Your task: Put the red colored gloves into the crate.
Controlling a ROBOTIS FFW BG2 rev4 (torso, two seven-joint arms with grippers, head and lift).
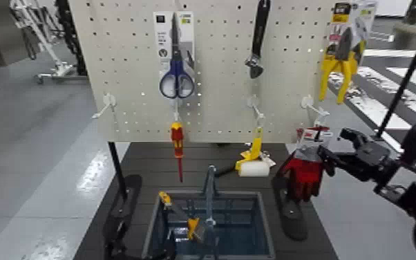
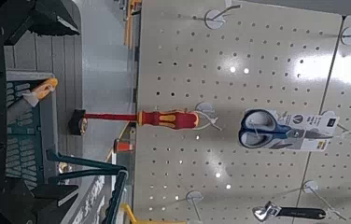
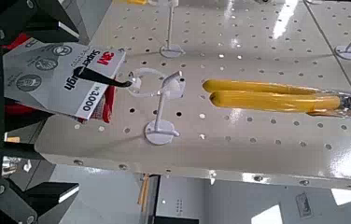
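The red colored gloves (image 1: 305, 173), red with black fingers, hang in the air at the right end of the pegboard, on a hook (image 1: 312, 105). Their white-and-red tag (image 1: 314, 135) also shows in the right wrist view (image 3: 63, 77). My right gripper (image 1: 327, 158) reaches in from the right and is open at the gloves near the tag. The crate (image 1: 157, 220), grey-blue with an upright centre handle (image 1: 209, 193), stands on the dark table below the pegboard, left of and lower than the gloves. My left gripper (image 1: 116, 243) waits open and empty at the crate's left side.
The pegboard (image 1: 128, 62) holds blue scissors (image 1: 176, 83), a black wrench (image 1: 258, 41), yellow pliers (image 1: 342, 66), a red-and-yellow screwdriver (image 1: 177, 142) and a yellow-handled roller (image 1: 253, 162). Yellow-handled tools (image 1: 193, 227) lie in the crate. Black stand feet (image 1: 290, 207) flank it.
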